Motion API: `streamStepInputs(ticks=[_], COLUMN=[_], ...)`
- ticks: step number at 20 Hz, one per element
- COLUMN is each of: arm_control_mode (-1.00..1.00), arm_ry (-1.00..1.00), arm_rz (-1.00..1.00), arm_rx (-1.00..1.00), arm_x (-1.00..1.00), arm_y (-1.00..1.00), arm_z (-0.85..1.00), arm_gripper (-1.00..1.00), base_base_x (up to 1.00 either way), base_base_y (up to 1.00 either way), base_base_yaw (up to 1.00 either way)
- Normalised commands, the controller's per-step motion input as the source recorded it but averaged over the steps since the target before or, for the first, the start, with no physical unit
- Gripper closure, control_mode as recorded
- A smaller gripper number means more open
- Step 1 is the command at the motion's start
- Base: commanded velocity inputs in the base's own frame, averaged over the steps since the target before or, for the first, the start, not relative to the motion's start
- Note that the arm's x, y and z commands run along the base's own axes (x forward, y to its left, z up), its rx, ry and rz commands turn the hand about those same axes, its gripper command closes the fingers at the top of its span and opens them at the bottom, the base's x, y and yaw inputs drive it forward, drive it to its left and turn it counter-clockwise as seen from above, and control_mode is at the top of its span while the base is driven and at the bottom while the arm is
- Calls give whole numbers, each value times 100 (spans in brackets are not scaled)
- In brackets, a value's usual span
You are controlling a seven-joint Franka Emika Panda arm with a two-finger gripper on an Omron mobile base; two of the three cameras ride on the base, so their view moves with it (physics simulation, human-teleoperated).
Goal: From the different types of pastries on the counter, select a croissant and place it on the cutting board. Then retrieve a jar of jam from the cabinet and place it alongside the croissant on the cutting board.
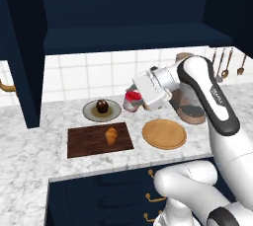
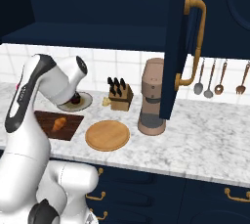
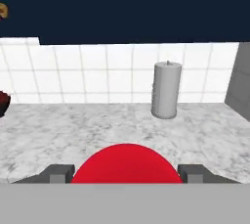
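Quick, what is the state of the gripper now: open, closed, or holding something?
Gripper: closed on the jar of jam, held above the counter behind the cutting board.

1. The arm [image 1: 207, 92] has glossy white rounded shells with dark grey bands at the joints.
2. A black stripe with small pale lettering runs along the upper link.
3. The wrist block, at about 9 o'clock from that link, is boxy and white-grey.
4. The pincer [image 3: 126, 173] has small dark grey fingertips [image 3: 58, 173].
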Motion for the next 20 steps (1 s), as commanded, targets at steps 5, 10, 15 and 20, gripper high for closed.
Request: streamStepInputs(ticks=[5,10,15,20], arm_control_mode=[-100,-100,-100,-100], arm_ry=[0,3,2,1], arm_rz=[0,0,0,0], arm_rx=[-4,0,0,-4], arm_x=[52,67,49,24], arm_y=[15,12,61,37], arm_z=[-79,-81,-53,-48], arm_gripper=[100,100,100,100], base_base_x=[0,0,0,0], base_base_y=[0,0,0,0], base_base_yaw=[0,0,0,0])
